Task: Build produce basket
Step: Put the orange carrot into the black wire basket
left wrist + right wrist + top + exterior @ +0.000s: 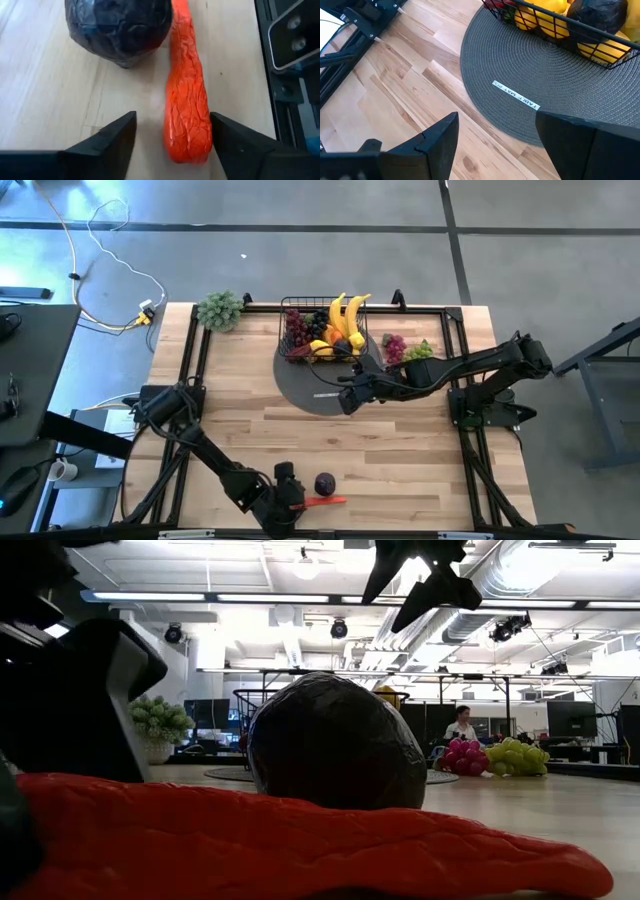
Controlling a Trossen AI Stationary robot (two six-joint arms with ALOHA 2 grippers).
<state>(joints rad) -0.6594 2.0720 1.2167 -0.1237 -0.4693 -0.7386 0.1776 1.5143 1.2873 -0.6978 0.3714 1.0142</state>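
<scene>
So the left end effector (170, 137) is down at the near edge of the tabletop (250, 420), fingers spread wide around the thick end of the red chilli (187, 100), with the dark plum (117, 27) lying right beside it. The basket (300, 350), loaded with bananas (345, 315), lemons and grapes, sits on the grey mat (520, 90) toward the far edge. The right end effector (495, 137) hangs open over that mat's near side, holding nothing.

We see a grey concrete floor (300, 250) around the pale wooden counter (250, 430), with white cables (110, 280) trailing across it. Beyond, ceiling strip lights (150, 596), exposed ducts (520, 570), monitors (570, 718) and a seated person (461, 724).
</scene>
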